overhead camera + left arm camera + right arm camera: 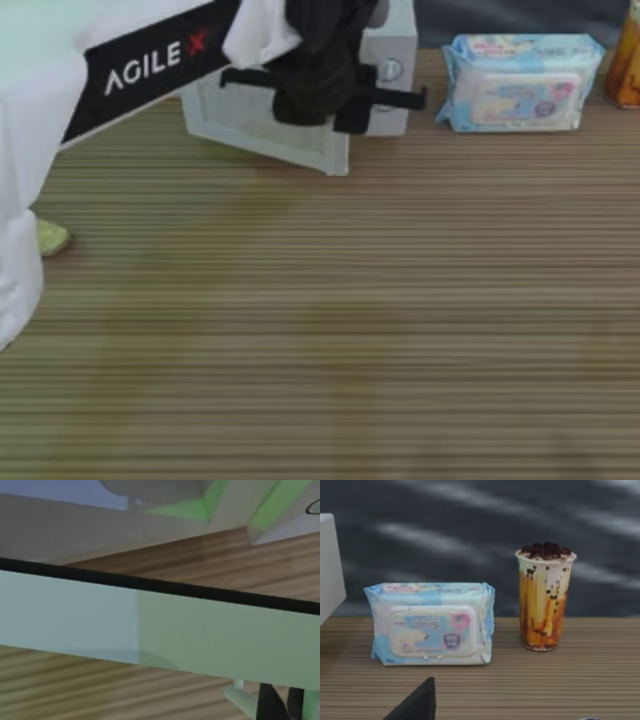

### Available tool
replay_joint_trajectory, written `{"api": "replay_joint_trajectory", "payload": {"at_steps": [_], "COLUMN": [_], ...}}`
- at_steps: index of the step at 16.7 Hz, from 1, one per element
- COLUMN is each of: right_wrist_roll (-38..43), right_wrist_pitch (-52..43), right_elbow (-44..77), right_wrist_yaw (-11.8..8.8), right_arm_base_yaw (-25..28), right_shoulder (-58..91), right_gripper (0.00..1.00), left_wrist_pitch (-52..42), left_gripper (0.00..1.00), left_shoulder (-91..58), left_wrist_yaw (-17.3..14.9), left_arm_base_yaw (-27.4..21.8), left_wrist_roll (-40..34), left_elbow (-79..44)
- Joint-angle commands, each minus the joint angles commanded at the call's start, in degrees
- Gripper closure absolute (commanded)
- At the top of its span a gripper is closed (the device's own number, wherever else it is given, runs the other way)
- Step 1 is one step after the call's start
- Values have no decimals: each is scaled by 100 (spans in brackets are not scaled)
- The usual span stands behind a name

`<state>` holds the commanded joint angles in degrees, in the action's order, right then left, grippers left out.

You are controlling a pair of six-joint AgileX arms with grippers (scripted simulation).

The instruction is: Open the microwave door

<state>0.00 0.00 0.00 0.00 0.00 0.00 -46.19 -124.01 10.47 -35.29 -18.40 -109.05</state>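
The white microwave point(392, 45) stands at the table's back, a round knob point(390, 70) on its right front. The microwave door point(262, 128) is swung partway out, its free end point(340, 160) toward the table's front. My left arm reaches in from the left, and my left gripper point(338, 118) hangs over that free end. In the left wrist view the door panel point(150, 625) slants across the picture, and two black fingers point(270, 705) stand close together at its lower edge. My right gripper point(505, 715) is out of the top view and parked, with one black fingertip point(422, 700) showing.
A blue-white wet-wipes pack point(520, 82) lies right of the microwave, with an orange drink cup point(625, 60) beyond it at the table's right edge. Both show in the right wrist view too, the pack point(431, 625) beside the cup point(544, 597). A yellow-green object point(50, 237) peeks out by my left arm.
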Motion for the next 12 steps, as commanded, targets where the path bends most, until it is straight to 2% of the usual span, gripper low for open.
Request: {"api": "replay_joint_trajectory", "payload": {"at_steps": [4,12], "right_wrist_roll": [0,0], "right_wrist_pitch": [0,0], "right_elbow": [0,0], "right_wrist_yaw": [0,0], "right_arm_base_yaw": [0,0], "right_shoulder": [0,0], "right_gripper": [0,0], "left_wrist_pitch": [205,205], "left_gripper": [100,100], "left_shoulder": [259,259], "left_wrist_yaw": [-154,-154], "left_arm_base_yaw": [62,62], "left_wrist_roll": [284,285], "left_elbow": [427,428]}}
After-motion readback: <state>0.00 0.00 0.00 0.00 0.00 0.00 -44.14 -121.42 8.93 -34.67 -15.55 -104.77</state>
